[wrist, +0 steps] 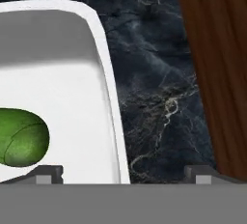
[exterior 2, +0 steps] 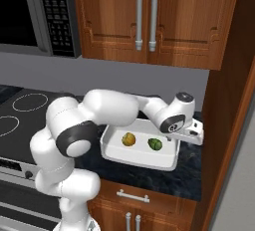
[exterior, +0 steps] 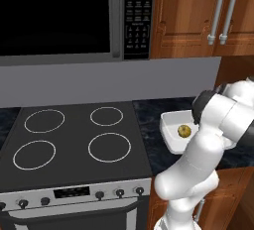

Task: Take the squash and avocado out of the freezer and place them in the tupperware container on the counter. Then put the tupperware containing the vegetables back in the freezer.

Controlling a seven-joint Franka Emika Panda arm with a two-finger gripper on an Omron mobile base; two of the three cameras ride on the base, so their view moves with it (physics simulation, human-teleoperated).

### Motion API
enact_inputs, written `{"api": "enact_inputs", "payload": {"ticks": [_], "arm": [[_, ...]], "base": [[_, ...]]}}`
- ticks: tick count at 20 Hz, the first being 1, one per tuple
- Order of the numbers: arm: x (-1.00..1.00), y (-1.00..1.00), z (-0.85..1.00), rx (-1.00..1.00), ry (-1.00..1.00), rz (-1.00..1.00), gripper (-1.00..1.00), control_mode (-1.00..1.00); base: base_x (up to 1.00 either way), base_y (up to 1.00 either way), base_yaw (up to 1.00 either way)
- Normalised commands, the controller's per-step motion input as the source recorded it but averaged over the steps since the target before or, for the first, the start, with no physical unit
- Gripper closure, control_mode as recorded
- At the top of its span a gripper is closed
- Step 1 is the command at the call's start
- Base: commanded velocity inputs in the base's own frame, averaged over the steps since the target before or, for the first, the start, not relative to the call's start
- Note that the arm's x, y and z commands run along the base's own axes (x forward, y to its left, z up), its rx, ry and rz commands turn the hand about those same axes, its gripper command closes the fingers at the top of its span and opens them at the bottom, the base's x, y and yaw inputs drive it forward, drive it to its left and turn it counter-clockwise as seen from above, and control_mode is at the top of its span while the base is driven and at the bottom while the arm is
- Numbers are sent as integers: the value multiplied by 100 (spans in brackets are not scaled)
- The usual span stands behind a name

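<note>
Squash (exterior 2: 128, 139) and avocado (exterior 2: 155, 144) side by side inside tupperware container (exterior 2: 144, 162) on counter (exterior 2: 189, 177). End effector (wrist: 123, 175) released, empty, straddling container's rim nearest avocado.

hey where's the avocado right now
In the right base view the avocado lies inside the tupperware container on the counter, right of the squash.

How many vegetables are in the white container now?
2: the squash lies in the tupperware container toward the stove side, and the avocado beside it toward the tall wooden panel. Nothing appears hidden.
</note>
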Motion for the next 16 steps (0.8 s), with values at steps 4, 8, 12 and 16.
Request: {"api": "enact_inputs", "payload": {"ticks": [4,8,12,16], "arm": [[6,-21,-64,0,14,4,-100,-100],[8,-16,-44,4,9,6,-100,-100],[13,-14,-30,12,7,9,-100,-100],[14,-9,-25,16,5,13,-100,-100]], "base": [[0,0,0],[0,0,0],[0,0,0],[0,0,0]]}}
